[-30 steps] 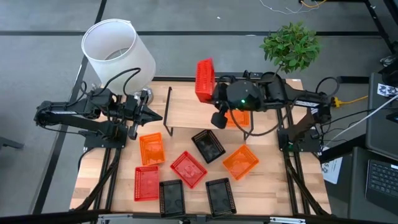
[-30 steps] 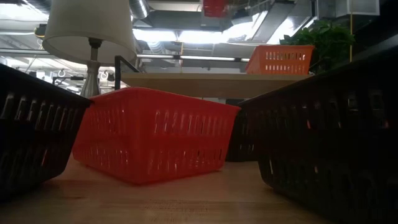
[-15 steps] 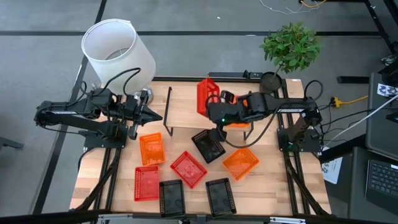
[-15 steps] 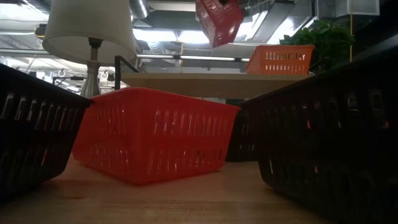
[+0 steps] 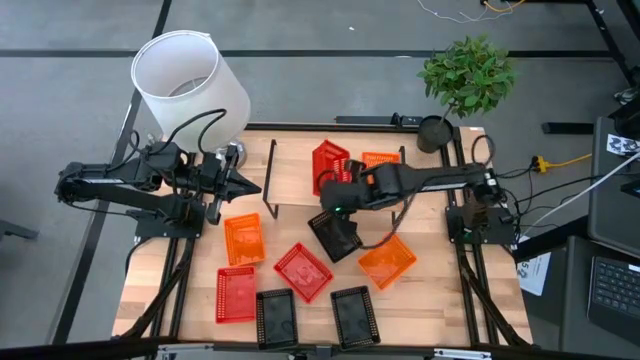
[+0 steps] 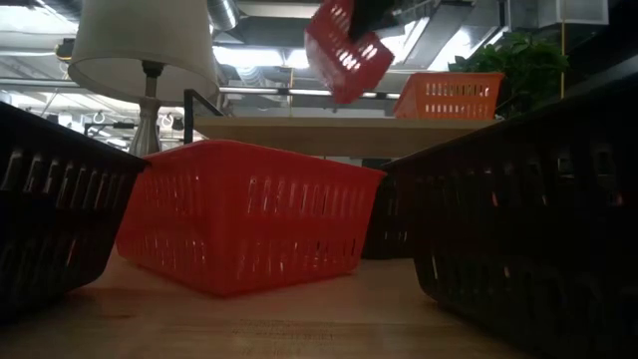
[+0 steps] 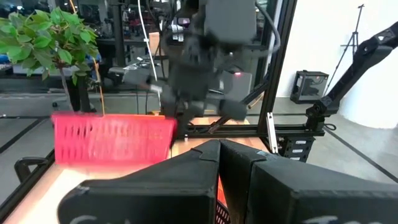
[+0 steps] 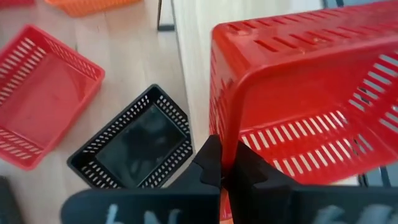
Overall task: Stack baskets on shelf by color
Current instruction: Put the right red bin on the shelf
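I had the right gripper [image 8: 222, 169] clenched on the rim of a red perforated plastic basket [image 5: 328, 162], tilted in the air above the low light-wood shelf [image 5: 295, 180]. An orange mesh basket [image 6: 449, 97] sat on that shelf. The left gripper [image 5: 240, 184], fingers together, waited at the desk's [image 5: 420, 300] left side.

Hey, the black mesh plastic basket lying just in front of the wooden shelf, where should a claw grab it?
Grip one long wall's rim of the black mesh plastic basket, descending from above: it sits upright, open side up, skewed diagonally, so turn the claw across that thin wall, one finger inside.
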Controlling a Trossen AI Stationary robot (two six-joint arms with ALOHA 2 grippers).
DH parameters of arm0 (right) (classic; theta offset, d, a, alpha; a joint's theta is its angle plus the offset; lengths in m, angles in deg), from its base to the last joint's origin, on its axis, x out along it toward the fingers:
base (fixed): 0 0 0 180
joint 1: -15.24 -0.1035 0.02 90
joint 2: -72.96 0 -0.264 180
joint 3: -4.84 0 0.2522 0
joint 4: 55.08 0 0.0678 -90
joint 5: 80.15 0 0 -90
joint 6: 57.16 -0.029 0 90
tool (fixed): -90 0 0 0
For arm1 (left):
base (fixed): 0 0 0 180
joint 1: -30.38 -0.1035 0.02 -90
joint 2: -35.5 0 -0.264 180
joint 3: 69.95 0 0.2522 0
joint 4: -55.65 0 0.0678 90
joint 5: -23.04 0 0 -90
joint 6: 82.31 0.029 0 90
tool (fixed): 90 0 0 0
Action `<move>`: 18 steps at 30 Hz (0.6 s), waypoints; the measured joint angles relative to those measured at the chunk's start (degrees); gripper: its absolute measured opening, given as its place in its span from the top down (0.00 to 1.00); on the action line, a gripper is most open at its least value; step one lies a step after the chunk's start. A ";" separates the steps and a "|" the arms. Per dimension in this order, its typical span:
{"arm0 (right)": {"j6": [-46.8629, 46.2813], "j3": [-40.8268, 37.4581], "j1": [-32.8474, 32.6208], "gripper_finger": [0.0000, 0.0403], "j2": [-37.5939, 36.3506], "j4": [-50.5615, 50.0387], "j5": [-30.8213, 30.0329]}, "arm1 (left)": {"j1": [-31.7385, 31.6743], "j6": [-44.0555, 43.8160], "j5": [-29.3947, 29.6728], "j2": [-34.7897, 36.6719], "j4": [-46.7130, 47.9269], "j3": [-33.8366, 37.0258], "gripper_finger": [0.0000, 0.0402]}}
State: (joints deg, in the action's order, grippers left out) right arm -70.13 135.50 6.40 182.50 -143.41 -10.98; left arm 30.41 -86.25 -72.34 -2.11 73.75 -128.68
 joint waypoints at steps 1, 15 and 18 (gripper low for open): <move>-0.02 0.00 0.29 1.00 0.89 0.14 0.05 | 0.00 -0.02 0.00 0.00 0.02 0.00 1.00; -1.59 17.97 5.33 1.00 8.14 -9.28 4.10 | -0.02 0.02 0.00 0.00 0.00 0.00 1.00; -3.25 16.13 5.90 1.00 8.63 -11.34 6.21 | -0.02 0.00 0.00 0.00 -0.04 0.00 1.00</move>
State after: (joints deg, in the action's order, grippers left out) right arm -73.38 151.63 12.29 191.13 -154.75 -4.77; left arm 30.39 -86.25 -72.34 -2.11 73.71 -128.68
